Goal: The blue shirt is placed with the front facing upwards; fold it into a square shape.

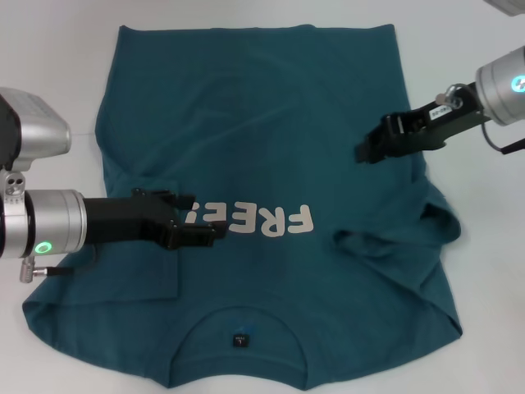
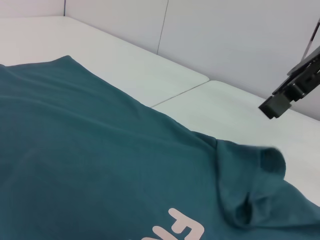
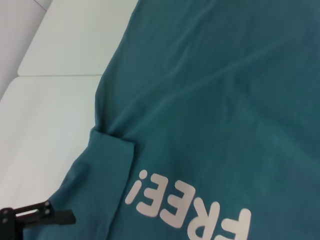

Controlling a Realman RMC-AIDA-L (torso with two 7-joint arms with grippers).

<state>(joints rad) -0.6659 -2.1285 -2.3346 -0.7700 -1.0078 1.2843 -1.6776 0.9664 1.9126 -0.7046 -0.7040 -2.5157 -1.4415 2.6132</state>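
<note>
The blue shirt (image 1: 271, 123) lies face up on the white table, collar (image 1: 238, 316) and dark tag nearest me and hem at the far side. White "FREE!" lettering (image 1: 267, 222) crosses the chest. The sleeve on my left (image 1: 139, 271) is folded flat over the body. The sleeve on my right (image 1: 402, 246) is bunched in wrinkles. My left gripper (image 1: 208, 216) hovers open over the "!" of the lettering, holding nothing. My right gripper (image 1: 367, 150) hangs above the shirt's right edge, also seen in the left wrist view (image 2: 276, 106). The shirt fills part of both wrist views (image 2: 75, 165) (image 3: 225, 100).
The white table (image 1: 49, 66) shows bare surface left, right and beyond the shirt. A seam between table panels (image 2: 180, 92) runs out from under the shirt's sides, with a pale wall (image 2: 225, 35) behind it. The shirt's collar edge stops short of the near table edge.
</note>
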